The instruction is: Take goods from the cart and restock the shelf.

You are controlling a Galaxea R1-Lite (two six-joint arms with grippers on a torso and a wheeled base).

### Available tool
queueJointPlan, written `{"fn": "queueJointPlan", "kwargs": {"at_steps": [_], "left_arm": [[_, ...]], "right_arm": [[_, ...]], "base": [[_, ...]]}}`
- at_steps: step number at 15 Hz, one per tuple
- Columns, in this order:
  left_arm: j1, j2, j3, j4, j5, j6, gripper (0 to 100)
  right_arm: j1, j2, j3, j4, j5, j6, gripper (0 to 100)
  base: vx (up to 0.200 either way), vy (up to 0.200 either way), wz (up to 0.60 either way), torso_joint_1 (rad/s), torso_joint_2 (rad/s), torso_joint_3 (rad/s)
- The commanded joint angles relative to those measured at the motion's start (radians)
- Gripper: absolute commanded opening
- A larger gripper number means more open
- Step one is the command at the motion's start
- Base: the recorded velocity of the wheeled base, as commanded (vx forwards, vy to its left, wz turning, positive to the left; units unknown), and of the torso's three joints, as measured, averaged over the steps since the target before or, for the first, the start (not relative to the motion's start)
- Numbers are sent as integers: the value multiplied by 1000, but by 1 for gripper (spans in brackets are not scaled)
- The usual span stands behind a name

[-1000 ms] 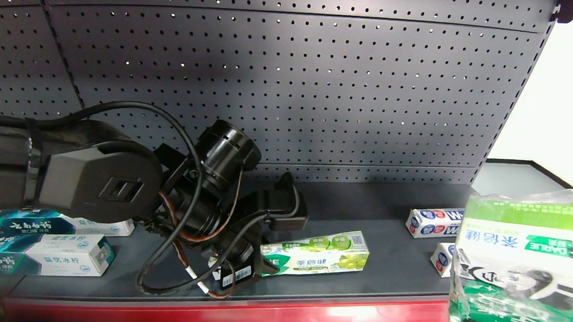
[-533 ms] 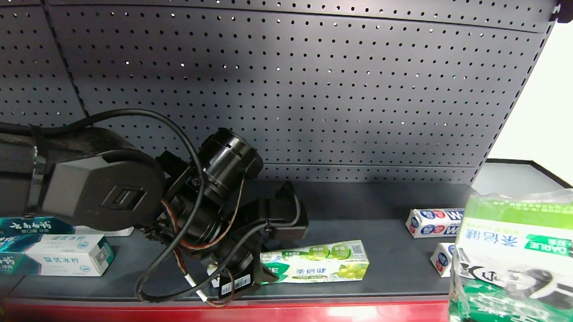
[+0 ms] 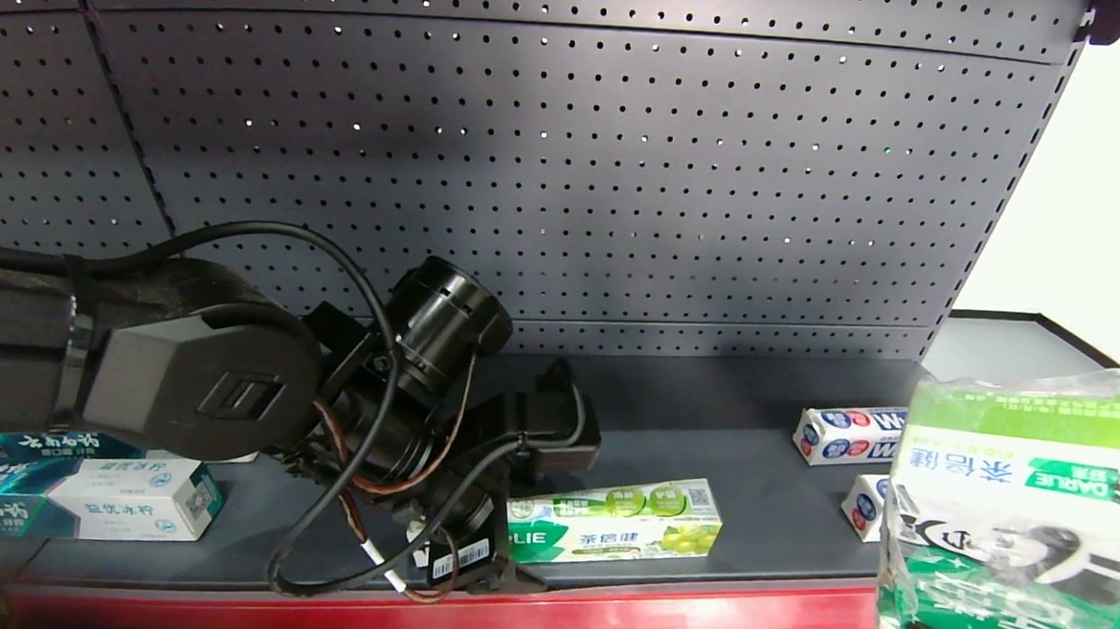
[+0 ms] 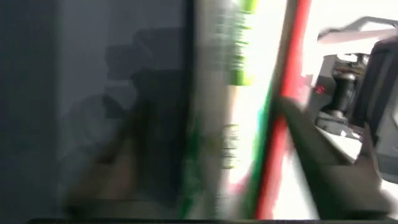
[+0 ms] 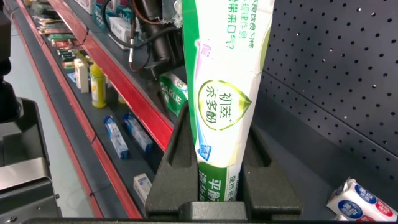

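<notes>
A green and white toothpaste box (image 3: 611, 523) lies flat on the dark shelf (image 3: 759, 536), close to its red front edge (image 3: 698, 609). My left gripper (image 3: 498, 546) sits at the box's left end, low over the shelf front. In the left wrist view the box (image 4: 217, 124) runs lengthwise through the middle, blurred. At the right of the head view my right gripper holds up a green and white bagged pack (image 3: 1018, 530). In the right wrist view that gripper (image 5: 221, 134) is shut on the pack (image 5: 224, 74), which stands upright in front of the shelf.
Teal and white toothpaste boxes (image 3: 71, 495) are stacked at the shelf's left. Blue, white and red boxes (image 3: 851, 433) lie at its right. A grey pegboard (image 3: 568, 162) backs the shelf. Lower shelves hold several small goods (image 5: 115, 134).
The green box has gone from tilted to flat and slid toward the shelf's front edge, with the left gripper opening to let it go. The right arm and its pack have not moved.
</notes>
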Motion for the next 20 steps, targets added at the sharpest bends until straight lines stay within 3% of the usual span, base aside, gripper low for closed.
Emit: {"fn": "queueJointPlan", "kwargs": {"at_steps": [1, 5, 12, 15, 17, 20], "left_arm": [[-1, 0, 0, 8, -4, -2, 100], [12, -66, 7, 12, -4, -3, 100], [67, -272, 116, 9, -4, -5, 100], [68, -367, 170, 8, -1, -34, 100], [73, -434, 202, 6, 22, -42, 100], [124, -585, 302, -14, 71, -43, 100]], "right_arm": [[0, 0, 2, 0, 0, -1, 0], [0, 1, 6, 0, 0, -1, 0], [-11, 3, 5, 0, -1, -1, 0], [-18, 9, 2, 0, -1, -1, 0], [-41, 11, -5, 0, -1, -1, 0], [-83, 11, -8, 0, -1, 1, 0]], "base": [[0, 0, 0, 0, 0, 0], [0, 0, 0, 0, 0, 0], [0, 0, 0, 0, 0, 0], [0, 0, 0, 0, 0, 0], [0, 0, 0, 0, 0, 0], [0, 0, 0, 0, 0, 0]]}}
